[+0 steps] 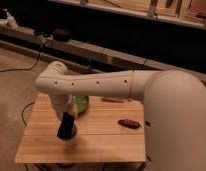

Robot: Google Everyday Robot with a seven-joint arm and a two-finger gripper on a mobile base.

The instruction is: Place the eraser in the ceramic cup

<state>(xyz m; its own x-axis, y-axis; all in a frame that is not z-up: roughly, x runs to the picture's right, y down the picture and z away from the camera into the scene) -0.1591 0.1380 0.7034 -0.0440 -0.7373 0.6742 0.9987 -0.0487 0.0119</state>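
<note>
My gripper [66, 128] is the pale end of the white arm. It points down over the front left part of the wooden table [106, 142]. Right under it a small white round thing shows, the ceramic cup [70, 141], mostly covered by the dark shape above it. I cannot make out the black eraser apart from the dark gripper.
The green round dish [81, 104] sits behind the gripper, partly hidden by the arm. A small reddish-brown oblong thing [129, 123] lies at the right of the table. A white packet [114, 99] lies at the back edge. Dark shelves stand behind.
</note>
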